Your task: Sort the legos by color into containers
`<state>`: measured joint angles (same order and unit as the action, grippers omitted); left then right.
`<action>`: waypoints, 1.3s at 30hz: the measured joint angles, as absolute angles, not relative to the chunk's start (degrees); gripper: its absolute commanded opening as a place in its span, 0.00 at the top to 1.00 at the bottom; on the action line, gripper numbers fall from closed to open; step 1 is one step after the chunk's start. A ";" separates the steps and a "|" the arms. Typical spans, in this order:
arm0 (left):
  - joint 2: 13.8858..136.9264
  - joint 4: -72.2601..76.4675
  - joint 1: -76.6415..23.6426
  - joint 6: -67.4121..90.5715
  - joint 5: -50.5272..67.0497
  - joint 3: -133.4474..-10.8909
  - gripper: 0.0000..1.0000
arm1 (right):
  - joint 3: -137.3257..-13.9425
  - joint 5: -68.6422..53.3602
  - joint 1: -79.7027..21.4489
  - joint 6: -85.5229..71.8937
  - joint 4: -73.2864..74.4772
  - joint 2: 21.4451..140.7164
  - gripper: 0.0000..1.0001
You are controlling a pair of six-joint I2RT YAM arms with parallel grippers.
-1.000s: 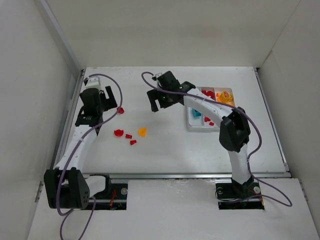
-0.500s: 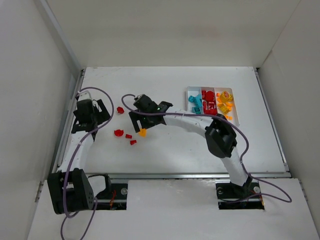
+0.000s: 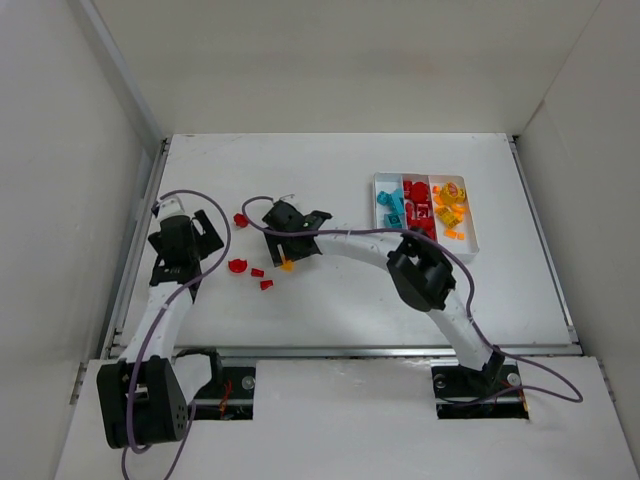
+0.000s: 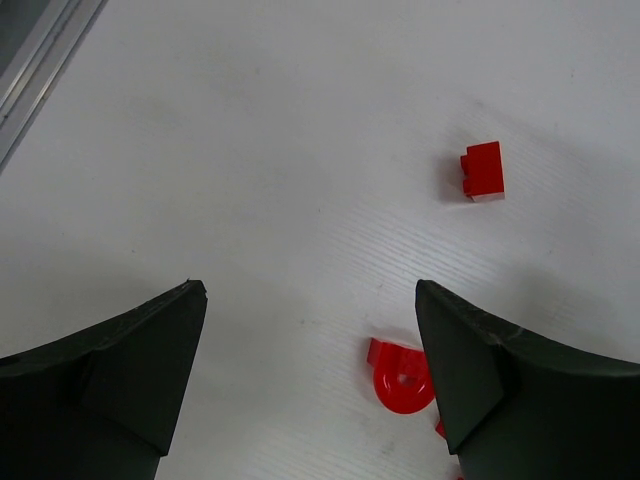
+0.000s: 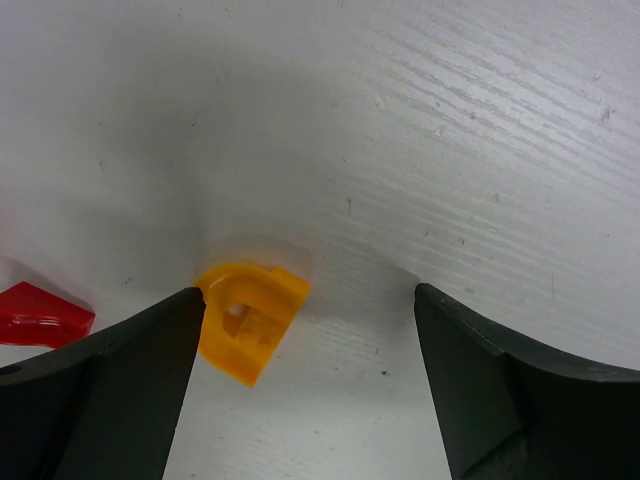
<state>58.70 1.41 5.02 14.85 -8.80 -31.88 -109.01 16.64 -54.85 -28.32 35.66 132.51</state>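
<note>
Setting was a robotics lab test cell. A white tabletop [image 3: 340,310] stood boxed in by plain white panels [image 3: 320,60] at the back and both sides, like a recording enclosure. Aluminium rails [image 3: 340,351] framed the near and left edges. Two small arms, the left arm [image 3: 165,290] and the right arm [image 3: 440,290], were bolted side by side at the near edge, with exposed purple cables [image 3: 186,192] looped along them. The only work items were a white compartment tray [image 3: 377,205] and small coloured legos [image 3: 237,266].

Stretched far leftward with right gripper [image 5: 310,300] held low, fingers spread wide; bent forward with left gripper [image 4: 310,300] pointing down, likewise spread.
</note>
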 measured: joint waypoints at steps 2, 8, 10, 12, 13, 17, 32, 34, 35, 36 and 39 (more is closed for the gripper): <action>58.19 2.33 4.93 14.85 -9.69 -31.27 0.16 | -108.68 16.88 -54.96 -28.25 35.27 132.51 0.11; 57.89 3.66 4.93 14.85 -11.73 -29.67 0.16 | -108.44 17.63 -55.99 -27.64 34.98 132.51 0.23; 57.89 3.70 4.93 14.85 -12.10 -29.67 0.16 | -108.44 17.50 -56.21 -27.44 34.96 132.51 0.23; 57.87 3.88 4.93 14.85 -12.25 -29.67 0.16 | -108.27 17.23 -56.27 -26.98 34.57 132.51 0.23; 57.87 3.99 4.93 14.85 -12.29 -29.65 0.16 | -107.85 17.12 -56.29 -26.81 33.89 132.33 0.23; 57.41 4.12 4.91 14.61 -12.43 -29.65 0.16 | -105.58 16.29 -56.36 -26.33 31.86 131.02 0.20; 56.71 4.91 4.93 14.44 -12.45 -29.56 0.15 | -102.10 14.46 -56.45 -24.21 27.77 129.05 0.19; 56.71 4.91 4.91 14.44 -12.45 -29.56 0.15 | -101.51 14.59 -56.49 -24.23 27.38 128.38 0.19; 56.71 4.91 4.93 14.44 -12.45 -29.56 0.15 | -101.25 14.61 -56.51 -24.23 27.22 127.94 0.19; 56.71 4.91 4.91 14.44 -12.45 -29.56 0.15 | -100.84 14.57 -56.51 -24.21 26.72 127.46 0.19; 56.71 4.93 4.91 14.44 -12.45 -29.56 0.15 | -99.85 14.20 -56.58 -23.92 24.91 125.75 0.18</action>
<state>56.71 4.93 4.91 14.44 -12.45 -29.56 -99.85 14.20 -56.58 -23.92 24.91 125.75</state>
